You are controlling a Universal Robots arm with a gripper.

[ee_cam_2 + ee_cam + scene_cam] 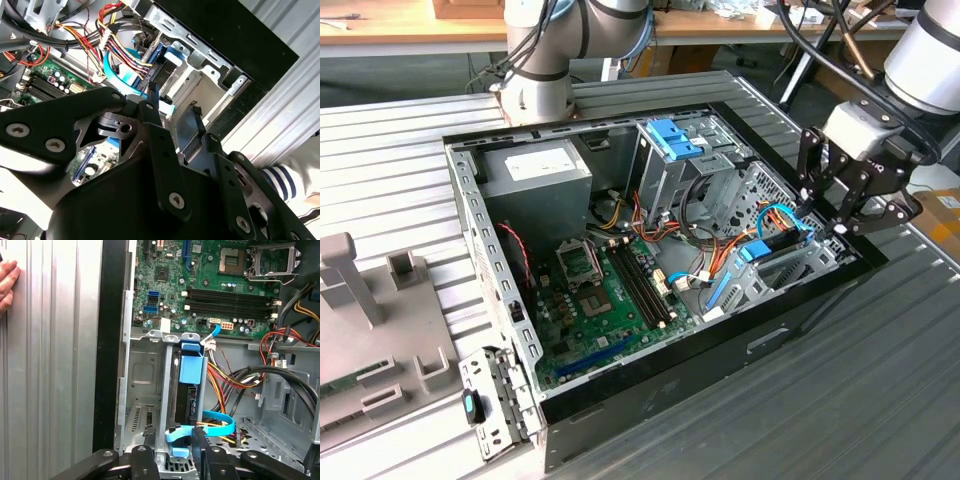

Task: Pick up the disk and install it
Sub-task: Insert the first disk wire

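- One arm works here, and its gripper (pixel 817 222) hangs over the computer case (pixel 650 385) at the exterior view's right, right at the drive bay (pixel 150 405).
- Seated edge-up in that bay is the disk (pixel 186 390), a dark slab with blue carrier rails; one blue tab (pixel 192 367) stands up at its end toward the motherboard (pixel 220 290), a blue cable curls at the end by the gripper.
- In the exterior view the disk (pixel 775 245) shows as a dark bar with blue ends, just below the fingertips.
- Both dark fingers (pixel 165 150) reach down toward the disk's top edge with a gap between them; the jaws stand apart and I see nothing clamped in them.
- Whether a fingertip touches the disk I cannot tell.
- By its look the disk sits deep in its slot, so the install seems nearly or fully done; I cannot confirm that it has latched.
- Judged as a thing to handle: a metal drive is stiff and fairly heavy for its size, smooth on its faces, and sensitive to knocks.
- Best hold is across the two flat faces near the middle of the exposed edge, not on the springy blue tabs.
- Bundled cables (pixel 235 375) run just beside the bay and could snag.
- At the left edge of the first wrist view, a person's hand (pixel 7 282) rests on the ribbed metal.
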